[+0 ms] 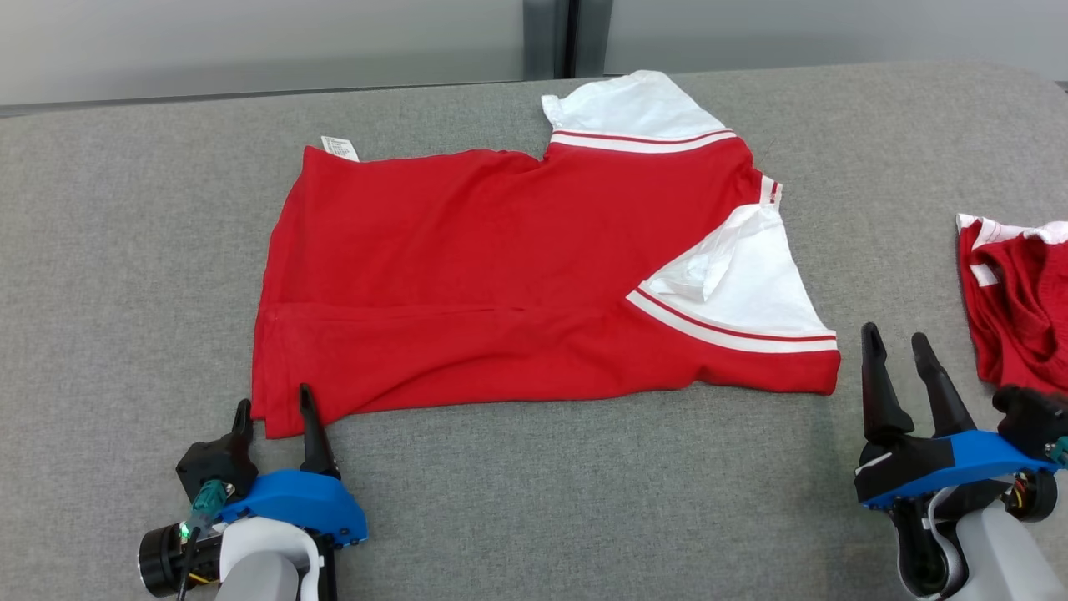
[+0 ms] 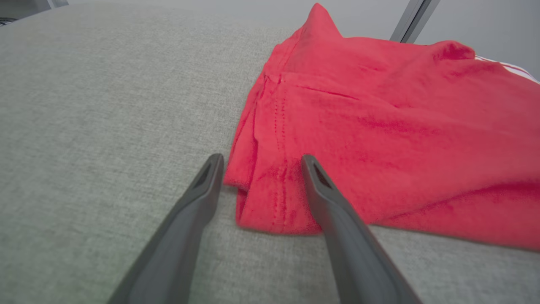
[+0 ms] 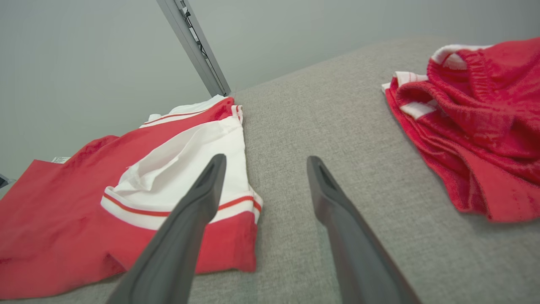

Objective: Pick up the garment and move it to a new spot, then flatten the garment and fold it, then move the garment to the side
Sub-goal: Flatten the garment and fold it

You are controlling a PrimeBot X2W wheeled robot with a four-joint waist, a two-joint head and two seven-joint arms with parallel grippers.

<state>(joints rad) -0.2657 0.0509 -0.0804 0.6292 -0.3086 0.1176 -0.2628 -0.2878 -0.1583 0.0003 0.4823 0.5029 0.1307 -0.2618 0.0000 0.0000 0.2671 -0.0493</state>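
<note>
My left gripper [image 1: 274, 396] is spread wide and empty, fingers either side of the near-left hem corner of the red-and-white shirt [image 1: 501, 284]. My right gripper [image 1: 894, 332], equally wide, waits just off its near-right corner. The shirt lies mid-tabletop [image 1: 125, 292]. It looks light and limp, so I'd pinch both layers at those corners.

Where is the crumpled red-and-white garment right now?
In the head view the crumpled garment lies at the right edge of the grey surface, just beyond the right gripper, apart from the red shirt.
</note>
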